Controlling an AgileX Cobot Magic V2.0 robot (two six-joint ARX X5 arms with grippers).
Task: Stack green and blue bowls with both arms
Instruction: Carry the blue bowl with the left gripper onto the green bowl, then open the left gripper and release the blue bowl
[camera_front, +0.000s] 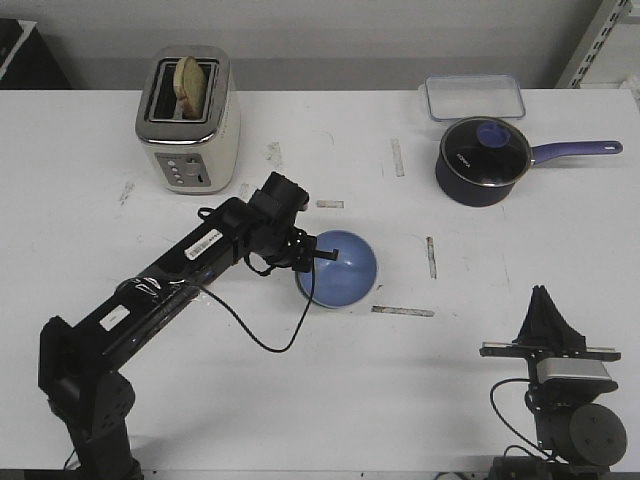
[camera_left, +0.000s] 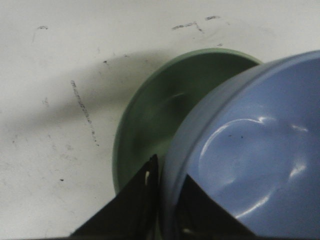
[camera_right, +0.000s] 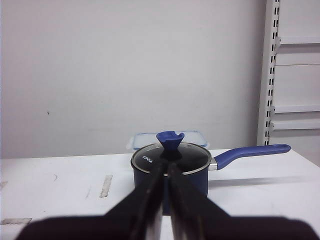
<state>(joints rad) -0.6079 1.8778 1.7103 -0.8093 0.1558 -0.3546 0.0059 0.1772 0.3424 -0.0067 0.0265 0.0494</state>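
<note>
My left gripper (camera_front: 318, 255) is shut on the rim of the periwinkle blue bowl (camera_front: 340, 270), one finger inside and one outside. In the left wrist view the gripper (camera_left: 170, 167) holds the blue bowl (camera_left: 250, 150) over the pale green bowl (camera_left: 155, 115), which lies on the table and is partly covered. The blue bowl sits off-centre to one side of the green one. I cannot tell whether they touch. In the front view the green bowl is almost wholly hidden under the blue one. My right gripper (camera_front: 545, 300) is shut and empty, low at the front right, and also shows in the right wrist view (camera_right: 167, 167).
A toaster (camera_front: 188, 118) with a slice of bread stands at the back left. A dark navy saucepan (camera_front: 483, 160) with a lid and long handle stands at the back right, a clear lidded container (camera_front: 474, 97) behind it. Tape marks dot the white table (camera_front: 450, 390).
</note>
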